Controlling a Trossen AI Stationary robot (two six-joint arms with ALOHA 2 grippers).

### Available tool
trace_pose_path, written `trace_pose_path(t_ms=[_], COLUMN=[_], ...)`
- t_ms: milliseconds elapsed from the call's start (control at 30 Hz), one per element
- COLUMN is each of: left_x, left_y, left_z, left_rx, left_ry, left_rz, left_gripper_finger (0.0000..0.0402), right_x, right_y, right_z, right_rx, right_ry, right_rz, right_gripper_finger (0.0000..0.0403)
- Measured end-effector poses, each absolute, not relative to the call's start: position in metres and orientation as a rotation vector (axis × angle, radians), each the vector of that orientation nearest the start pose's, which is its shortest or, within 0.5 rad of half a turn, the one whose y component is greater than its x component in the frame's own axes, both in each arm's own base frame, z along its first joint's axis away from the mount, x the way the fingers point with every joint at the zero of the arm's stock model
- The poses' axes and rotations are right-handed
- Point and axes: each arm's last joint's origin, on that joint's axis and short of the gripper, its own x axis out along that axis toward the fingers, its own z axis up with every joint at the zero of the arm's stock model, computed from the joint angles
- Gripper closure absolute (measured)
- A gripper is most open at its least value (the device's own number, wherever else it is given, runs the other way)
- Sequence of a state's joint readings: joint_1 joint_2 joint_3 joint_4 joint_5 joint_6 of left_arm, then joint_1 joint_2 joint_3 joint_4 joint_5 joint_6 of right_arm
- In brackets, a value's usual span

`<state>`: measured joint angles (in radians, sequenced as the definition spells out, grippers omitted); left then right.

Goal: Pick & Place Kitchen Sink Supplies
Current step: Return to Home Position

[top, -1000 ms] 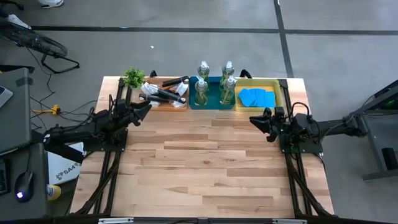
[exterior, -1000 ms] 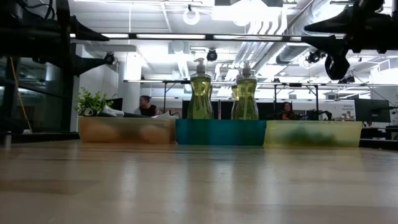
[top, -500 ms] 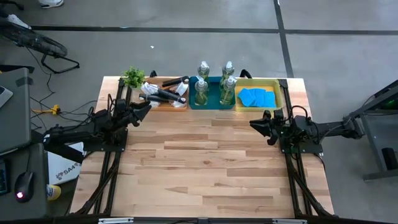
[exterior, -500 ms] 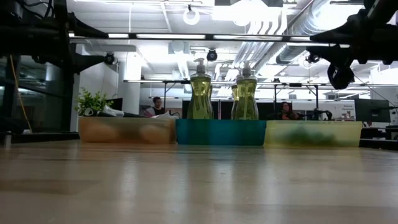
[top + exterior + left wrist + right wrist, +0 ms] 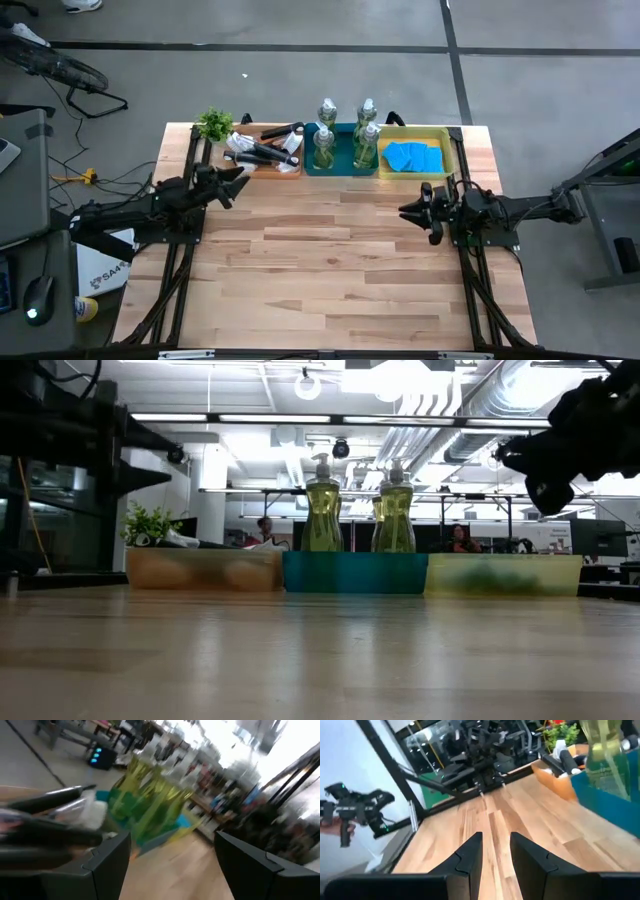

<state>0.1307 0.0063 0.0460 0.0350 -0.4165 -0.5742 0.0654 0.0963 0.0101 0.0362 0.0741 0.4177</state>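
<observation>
**Now the supplies sit in bins, arms empty**

On the pale wooden bench [image 5: 330,270], clear bottles of yellow-green liquid [image 5: 323,148] stand in the blue plastic bin [image 5: 342,166]. Bright blue rectangular sponges [image 5: 414,156] lie in the yellow bin [image 5: 452,150]. The left gripper [image 5: 237,185] has its fingers wide; the right gripper [image 5: 410,212] has them narrowly parted.

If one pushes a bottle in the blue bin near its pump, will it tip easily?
Probably: the bottle stands tall and narrow, well above the blue bin's low wall. It looks nearly full of liquid, so likely rather heavy for its size.
</observation>
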Motion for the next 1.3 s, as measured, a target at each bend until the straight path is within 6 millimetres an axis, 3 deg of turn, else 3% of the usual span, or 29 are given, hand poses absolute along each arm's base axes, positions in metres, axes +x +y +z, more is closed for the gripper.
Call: trace_pose_path(t_ms=[133, 367, 1300], left_x=[0.0895, 0.0892, 0.0893], left_y=[0.0245, 0.0248, 0.0247], left_z=[0.1787, 0.1789, 0.1786], left_rx=[-0.450, -0.295, -0.289], left_ry=[-0.161, -0.120, -0.115], left_rz=[0.565, 0.585, 0.583], left_gripper_finger=[0.0121, 0.0121, 0.0121], right_x=[0.1029, 0.1029, 0.1029], right_y=[0.0047, 0.0047, 0.0047], right_z=[0.1624, 0.1623, 0.1619], right_rx=[0.313, 0.303, 0.308], right_ry=[0.052, 0.055, 0.058], right_rz=[-0.013, -0.013, -0.014], right_gripper_finger=[0.0309, 0.0309, 0.0309])
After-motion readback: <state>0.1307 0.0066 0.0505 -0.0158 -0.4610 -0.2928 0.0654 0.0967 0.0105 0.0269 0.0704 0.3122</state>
